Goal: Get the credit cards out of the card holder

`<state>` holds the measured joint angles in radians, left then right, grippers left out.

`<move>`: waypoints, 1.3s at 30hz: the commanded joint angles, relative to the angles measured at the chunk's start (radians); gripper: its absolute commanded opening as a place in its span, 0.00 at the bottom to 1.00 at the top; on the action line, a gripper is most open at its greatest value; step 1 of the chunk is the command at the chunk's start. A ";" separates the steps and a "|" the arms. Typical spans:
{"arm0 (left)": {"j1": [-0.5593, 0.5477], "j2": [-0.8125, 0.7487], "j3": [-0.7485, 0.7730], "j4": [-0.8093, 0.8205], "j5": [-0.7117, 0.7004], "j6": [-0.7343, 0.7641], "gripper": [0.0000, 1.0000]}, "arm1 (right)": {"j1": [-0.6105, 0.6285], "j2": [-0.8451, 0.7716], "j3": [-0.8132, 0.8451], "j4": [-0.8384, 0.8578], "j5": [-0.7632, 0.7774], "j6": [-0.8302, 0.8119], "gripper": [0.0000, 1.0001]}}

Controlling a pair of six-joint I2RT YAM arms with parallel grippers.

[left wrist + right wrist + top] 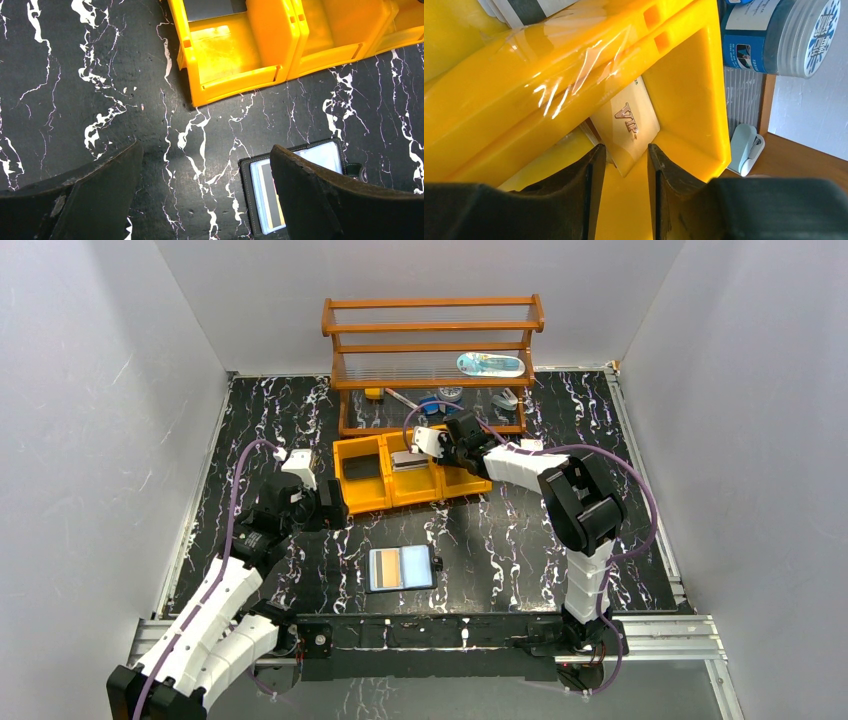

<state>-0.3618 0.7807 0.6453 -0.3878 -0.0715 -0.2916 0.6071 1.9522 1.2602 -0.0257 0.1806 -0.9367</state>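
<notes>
Starting at the left, we see the left gripper (333, 506) low over the black marbled table (620, 510), just beside the left end of the yellow bin tray (368, 503). In its wrist view the two fingers (95, 195) stand as wide apart as they go, with bare table and one edge of the card holder between them. The card holder (402, 568) lies open and flat on the table near the front edge, between the two arms and apart from the tray. Its black border frames two pale panels, and a tan-brown card (416, 566) shows inside it. From the left wrist we catch much of the holder, partly hidden behind the right-hand finger. Moving on to the tray, a dark card (362, 468) lies in the left compartment, and a striped card (408, 461), white with a grey band, lies in the middle one. The right gripper (436, 444) reaches down over the tray's far side, at about the middle and right compartments. In its wrist view the fingers (674, 200) are parted by a narrow gap and grip nothing. A gold card (631, 125) marked VIP rests on the yellow floor just past their tips, one corner pointing into the gap. Behind the tray stands a wooden rack (432, 328), and beneath it we see a blue jar (774, 35) and a small pale clip (744, 147).
</notes>
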 commanded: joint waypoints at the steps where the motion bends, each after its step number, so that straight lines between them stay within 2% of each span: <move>1: 0.004 0.005 -0.004 0.023 -0.008 -0.003 0.98 | 0.005 -0.010 -0.007 0.046 -0.019 0.057 0.46; 11: 0.004 0.009 -0.003 0.023 -0.011 -0.005 0.98 | 0.002 -0.040 -0.011 0.041 -0.036 0.118 0.48; 16: 0.004 0.009 -0.003 0.023 -0.011 -0.004 0.98 | 0.002 -0.124 -0.009 0.063 -0.100 0.265 0.49; 21: 0.004 0.011 -0.002 0.023 -0.010 -0.005 0.98 | 0.003 -0.265 -0.011 0.059 -0.158 0.545 0.50; 27: 0.004 0.015 -0.001 0.009 -0.027 -0.023 0.98 | 0.004 -0.422 -0.068 -0.001 -0.264 1.079 0.49; 32: 0.003 0.044 0.006 -0.002 -0.016 -0.036 0.98 | 0.005 -0.517 -0.218 -0.010 -0.412 1.541 0.50; 34: 0.004 0.063 0.013 -0.012 -0.009 -0.040 0.98 | 0.009 -0.540 -0.319 0.084 -0.504 1.691 0.50; 36: 0.004 0.083 0.019 -0.020 0.007 -0.045 0.98 | 0.050 -0.550 -0.414 0.182 -0.532 1.794 0.48; 39: 0.003 0.100 0.019 -0.028 0.053 -0.085 0.99 | 0.149 -0.554 -0.478 0.240 -0.473 1.841 0.49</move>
<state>-0.3618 0.8669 0.6453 -0.3859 -0.0681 -0.3340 0.6476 1.4158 0.8455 0.0715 -0.2504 0.6628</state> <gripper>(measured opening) 0.983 0.488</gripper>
